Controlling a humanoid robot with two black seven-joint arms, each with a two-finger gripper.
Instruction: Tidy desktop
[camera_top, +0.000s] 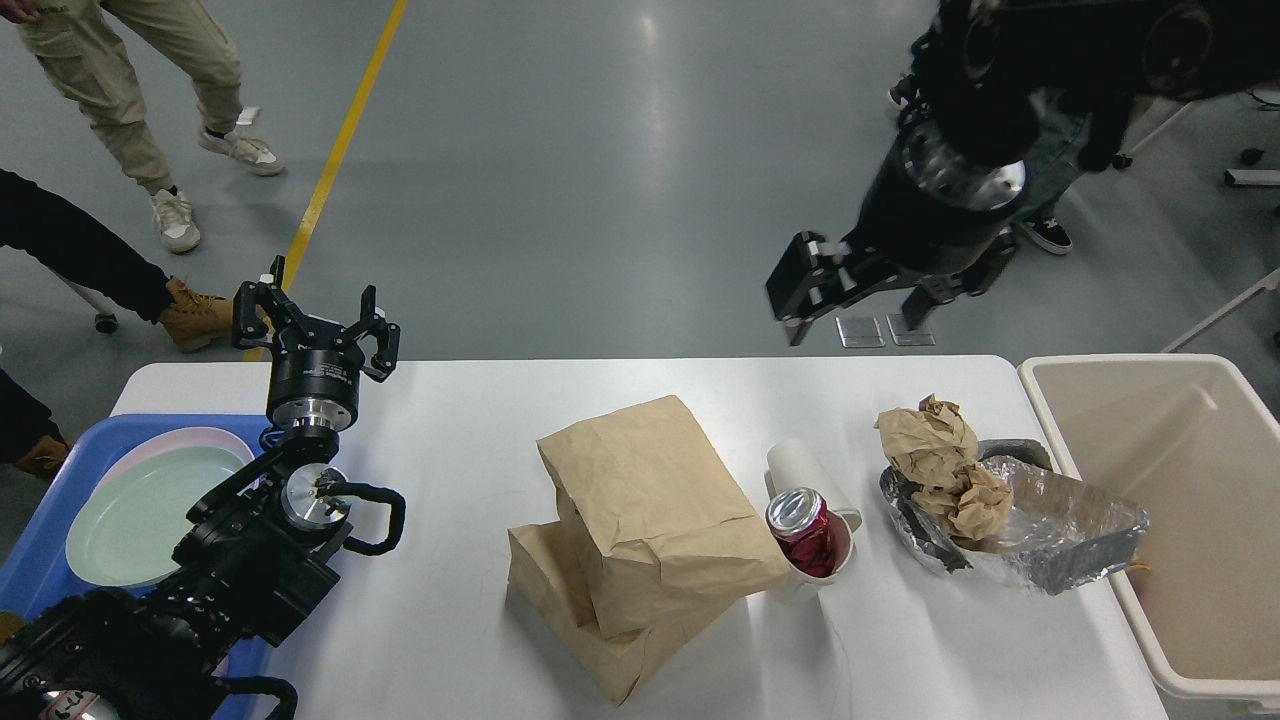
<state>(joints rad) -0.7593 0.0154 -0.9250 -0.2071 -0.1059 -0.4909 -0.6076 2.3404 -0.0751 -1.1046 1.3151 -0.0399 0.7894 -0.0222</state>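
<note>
White surface (450, 420) with paper bags (640, 530), can (803, 530) in cup, left gripper (316, 322) spread empty, right gripper (850, 310) spread above far edge

Counter (450, 600): large white rectangular top, rounded corners, smooth matte finish, lying flat and level, extending rightward from beneath the open left pincer (318, 318) and ending below and short of the raised right pincer (855, 300), which hangs past its far edge.

Left black two-finger gripper (316, 328) pointing level, fingers spread wide, holding nothing. Right black two-finger gripper (858, 300) up high, fingers apart, angled down-left, kinda blurry.
</note>
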